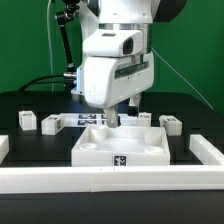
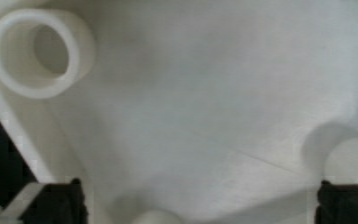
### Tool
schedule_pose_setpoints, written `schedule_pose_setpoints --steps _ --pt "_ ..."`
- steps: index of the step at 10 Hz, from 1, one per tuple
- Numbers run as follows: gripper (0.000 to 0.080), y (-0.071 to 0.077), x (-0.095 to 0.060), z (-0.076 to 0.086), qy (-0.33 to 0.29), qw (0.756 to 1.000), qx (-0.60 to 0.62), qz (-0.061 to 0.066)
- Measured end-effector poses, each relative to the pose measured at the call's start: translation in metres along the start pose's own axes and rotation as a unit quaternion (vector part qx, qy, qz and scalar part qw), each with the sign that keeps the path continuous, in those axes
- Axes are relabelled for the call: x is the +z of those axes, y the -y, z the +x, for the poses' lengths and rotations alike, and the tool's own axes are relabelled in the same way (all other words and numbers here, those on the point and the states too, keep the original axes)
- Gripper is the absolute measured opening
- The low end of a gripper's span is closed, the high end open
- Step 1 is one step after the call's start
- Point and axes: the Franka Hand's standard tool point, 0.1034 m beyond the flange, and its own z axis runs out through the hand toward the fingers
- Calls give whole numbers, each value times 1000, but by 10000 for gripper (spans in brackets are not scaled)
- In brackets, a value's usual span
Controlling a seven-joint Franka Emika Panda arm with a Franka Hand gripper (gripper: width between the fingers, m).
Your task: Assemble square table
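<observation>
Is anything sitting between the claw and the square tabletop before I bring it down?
Nothing visible. The open claw is right above the square tabletop near its far edge, and the wrist view shows only its white surface with round leg sockets below. The loose legs lie off to both sides, clear of the path.

Slab (image 1: 95,150): we see it centred on the table (image 1: 35,145), behind the rail (image 1: 110,180).
Legs (image 1: 50,124): we find them flanking the slab's rear corners.
</observation>
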Motion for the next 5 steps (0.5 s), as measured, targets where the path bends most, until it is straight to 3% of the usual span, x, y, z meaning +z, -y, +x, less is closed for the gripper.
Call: schedule_pose_setpoints --steps 4,5 --pt "650 0 1 -1 1 993 -117 0" --pt "650 6 4 -4 0 989 -151 1"
